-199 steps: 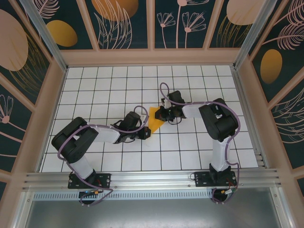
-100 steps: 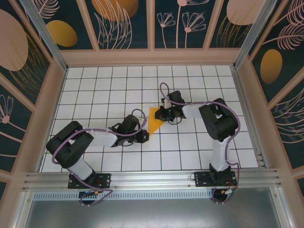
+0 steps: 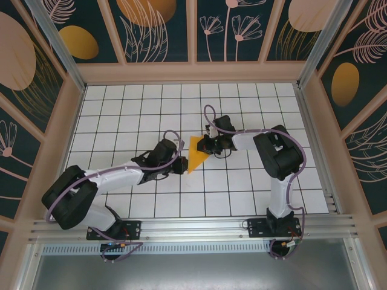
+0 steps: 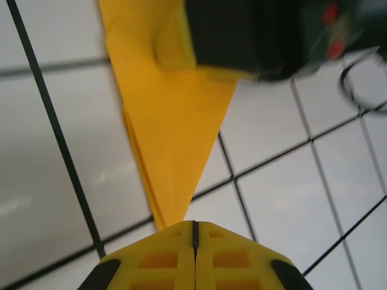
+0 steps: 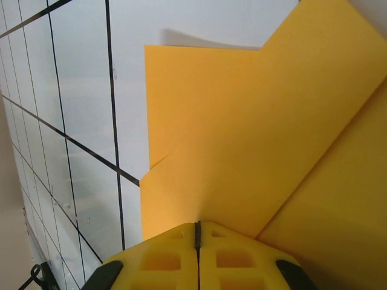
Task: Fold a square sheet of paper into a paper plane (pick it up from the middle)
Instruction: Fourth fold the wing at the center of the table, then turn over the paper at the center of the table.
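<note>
A: Left side, quick?
B: Left claw (image 3: 179,166) low over the table (image 3: 121,103), near the middle, arm stretched in from the near-left corner. Fingers pressed together, only a hairline seam between them in the left wrist view.
A: Holding anything?
B: No. Narrow tip of the paper plane (image 3: 195,154) on the table below the yellow fingertips (image 4: 181,238), slightly left of the seam. Not nipped. Touched or not, unclear.
A: Plane itself?
B: Orange-yellow wedge, flat on the white grid tiles, mid-table, between both claws. Point toward the near edge, wide end toward the far wall. Layered edges along one long side, seen from the left wrist camera.
A: Right side?
B: Right claw (image 3: 207,147) at the right edge of the wide end, touching it. Fingers closed tight as well, thin seam only. In the right wrist view, paper spread ahead of and beneath the fingertips, a stepped flap edge at the top, a crease running toward the seam. Pinched or merely pressed flat, can't tell.
A: Anything else?
B: Purple cable (image 3: 207,110) looped above the right arm, another over the left. Painted wall panels (image 3: 151,30) round the table.
</note>
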